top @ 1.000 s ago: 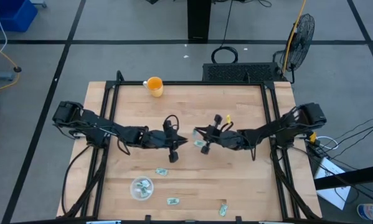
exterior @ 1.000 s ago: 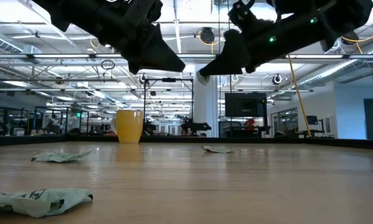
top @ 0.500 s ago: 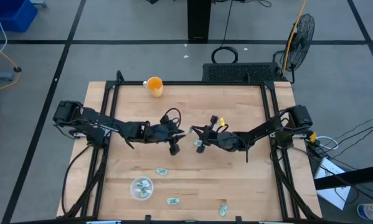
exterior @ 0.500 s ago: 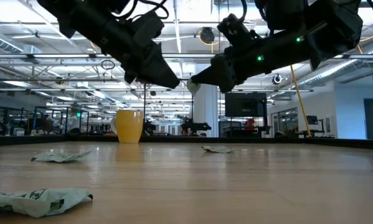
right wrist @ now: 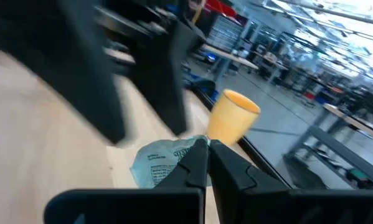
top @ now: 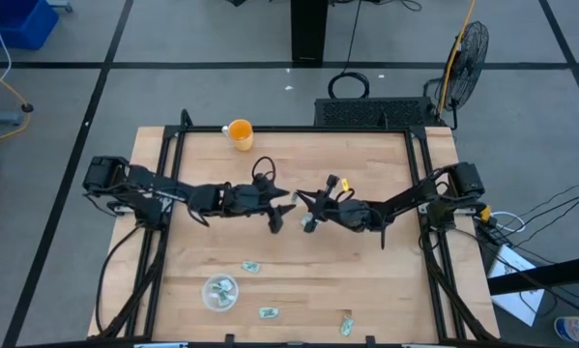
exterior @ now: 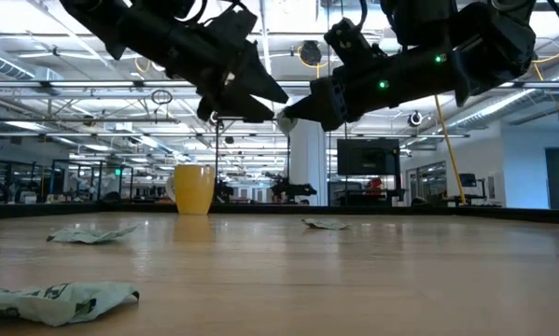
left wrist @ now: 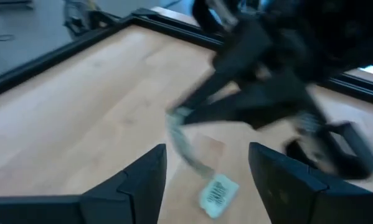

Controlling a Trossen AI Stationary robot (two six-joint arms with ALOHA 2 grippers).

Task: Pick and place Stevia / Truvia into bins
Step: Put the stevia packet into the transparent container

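Pincers of both arms meet above the middle of the wooden tabletop (top: pixel 366 280), raised clear of the wood. Left pincer (top: pixel 282 208) has its two fingers (left wrist: pixel 142 180) spread wide, and nothing is between them. Right pincer (top: pixel 304 210) is closed tight on one green and white sachet (right wrist: pixel 162 163), which it grips by the edge; in the left wrist view this sachet (left wrist: pixel 185 142) hangs from the tips of the right pincer, just in front of the open left fingers. In the low view the tips of both pincers nearly touch, high over the wood.

Another sachet (top: pixel 310 228) shows near below the right pincer in the high view; whether it lies on the wood I cannot tell. Three more sachets lie on the near part of the tabletop, well apart from the pincers: one (top: pixel 251 266) just beside the clear cup (top: pixel 219 292), one (top: pixel 267 311) near the front edge, and one (top: pixel 346 325) further toward the right. Clear cup stands upright near the front left side, and some sachets are already inside it. Yellow cup (top: pixel 240 132) stands upright at the far edge.
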